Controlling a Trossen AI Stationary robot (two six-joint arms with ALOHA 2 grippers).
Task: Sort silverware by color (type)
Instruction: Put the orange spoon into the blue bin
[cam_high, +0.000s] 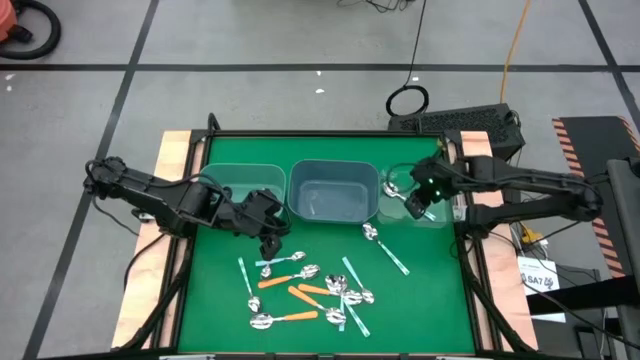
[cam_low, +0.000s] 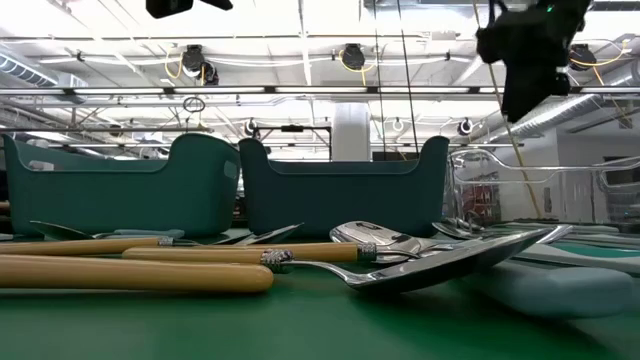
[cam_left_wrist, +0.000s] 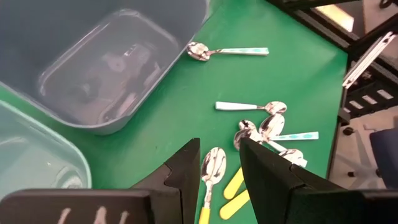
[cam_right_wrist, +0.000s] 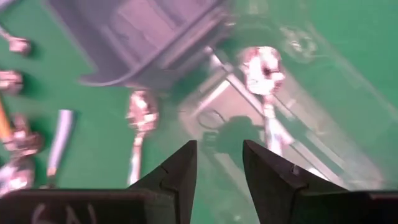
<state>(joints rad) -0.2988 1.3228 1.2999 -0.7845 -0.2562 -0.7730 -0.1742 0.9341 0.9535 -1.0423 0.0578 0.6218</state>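
Left gripper, released w/ nothing btwn fingers, hangs at upper-left edge of the spoons piled lower-centre of the high view; nearest orange-handled spoon lies on the mat far below its fingers. Right gripper, released too, sits over the clear bin at right.

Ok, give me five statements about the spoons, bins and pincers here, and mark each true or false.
1. The left pincer is open above the spoon pile. True.
2. The right pincer grips an orange-handled spoon. False: it is open and empty over the clear bin.
3. A spoon lies in the clear bin. True.
4. The middle blue-grey bin is packed with spoons. False: no spoon shows in it.
5. Most spoons lie on the green mat. True.
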